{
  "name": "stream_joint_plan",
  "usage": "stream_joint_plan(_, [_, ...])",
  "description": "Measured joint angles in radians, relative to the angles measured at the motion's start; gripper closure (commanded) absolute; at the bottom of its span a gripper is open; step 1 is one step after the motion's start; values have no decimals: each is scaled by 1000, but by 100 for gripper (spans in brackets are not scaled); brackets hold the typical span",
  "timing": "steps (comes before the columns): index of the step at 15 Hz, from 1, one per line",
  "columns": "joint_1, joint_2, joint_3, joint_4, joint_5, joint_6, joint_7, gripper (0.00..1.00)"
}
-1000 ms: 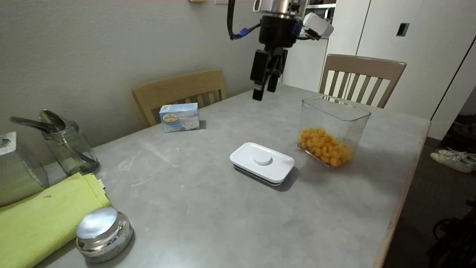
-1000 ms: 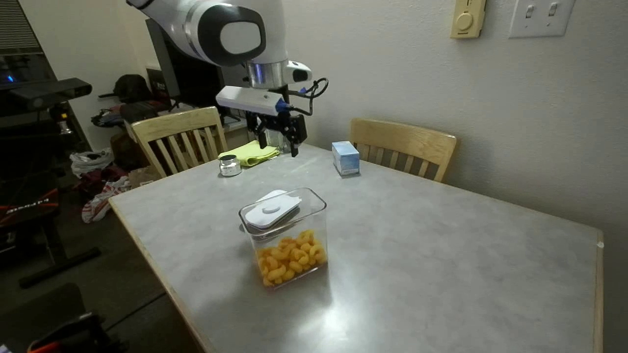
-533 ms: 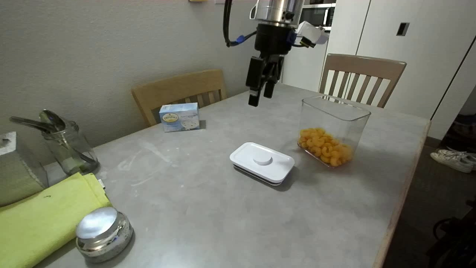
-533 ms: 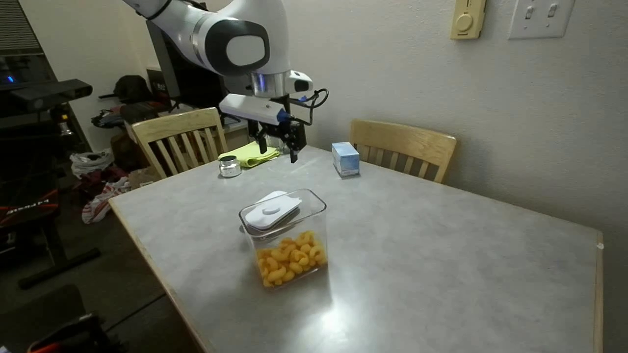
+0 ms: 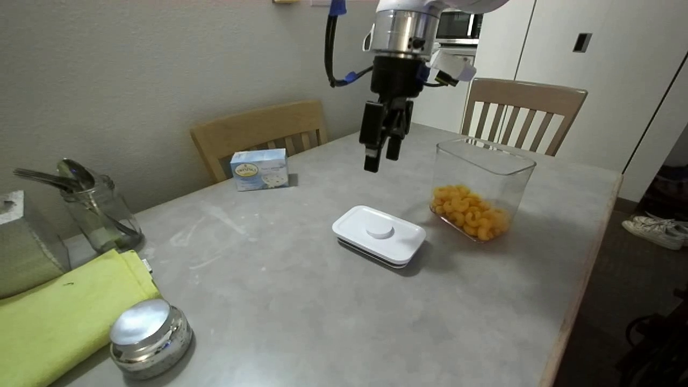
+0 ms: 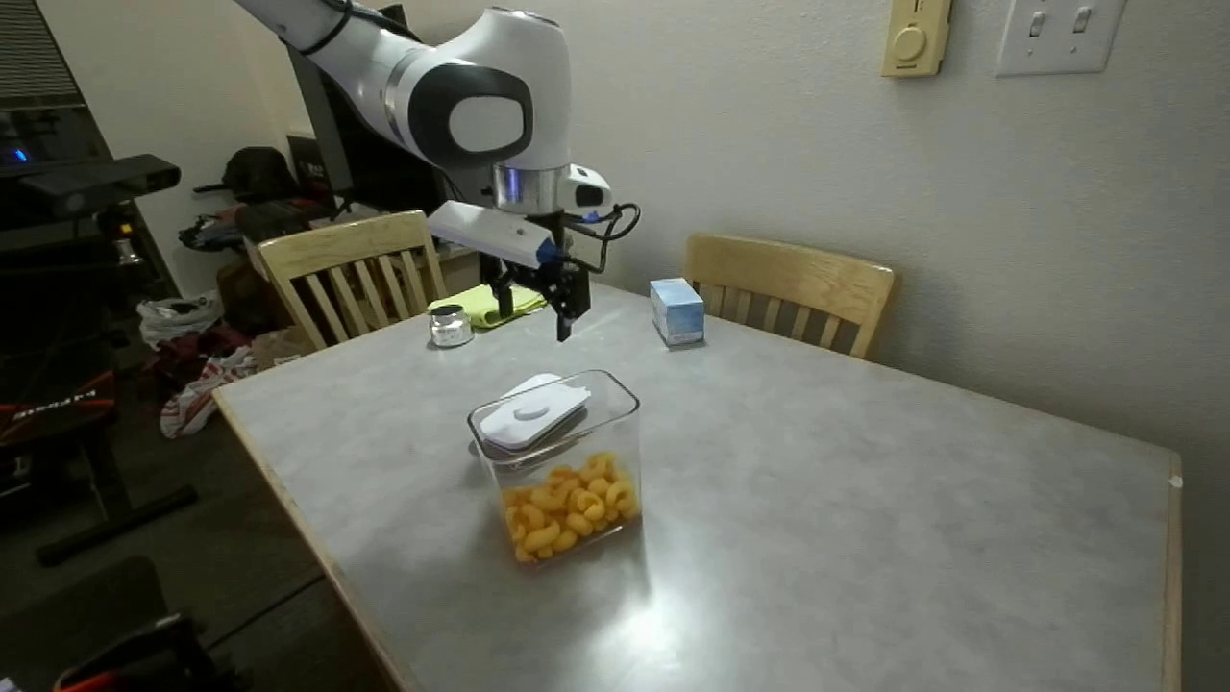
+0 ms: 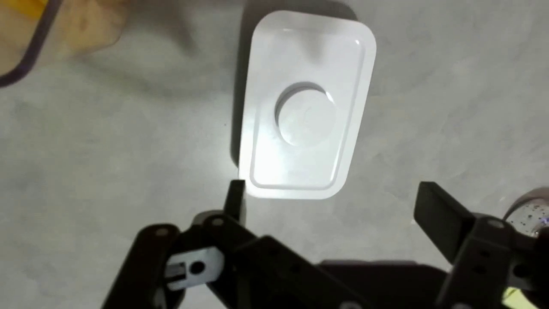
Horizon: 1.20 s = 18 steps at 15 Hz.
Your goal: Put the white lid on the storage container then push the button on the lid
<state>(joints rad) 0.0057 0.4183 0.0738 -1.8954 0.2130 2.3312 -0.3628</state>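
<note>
Wrist view: jaws are hanging spread above the counter [image 7: 128, 150]; the white lid [image 7: 300, 161] is lying near the storage container [image 7: 32, 52], button [image 7: 306, 118] upward.

- Arm [image 6: 360, 67]: white, smooth, rounded.
- Joint cover [image 6: 487, 123]: pale oval, black surround.
- Wrist collar [image 5: 404, 32]: silver cylinder; coupling [image 5: 396, 75] black.
- Cable [image 5: 329, 51]: black, blue-banded in places.
- Wrist box [image 6: 488, 232]: white, oblong, blue at one end.
- Gripper [image 5: 383, 157]: black, angular linkages.
- Linkage plate [image 7: 211, 262]: silver, dark round hole; screw heads [image 7: 217, 222] grey, round.
- Fingertips [image 7: 444, 219]: black, squared blocks.

Soft shadows, glare on table [image 6: 826, 500] (whitish)
</note>
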Motion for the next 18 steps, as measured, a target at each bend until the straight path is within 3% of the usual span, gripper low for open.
stream_joint_plan(9, [5, 193, 28, 172, -14, -171, 63, 0])
stream_joint_plan(18, [2, 283, 12, 332, -89, -328, 115, 0])
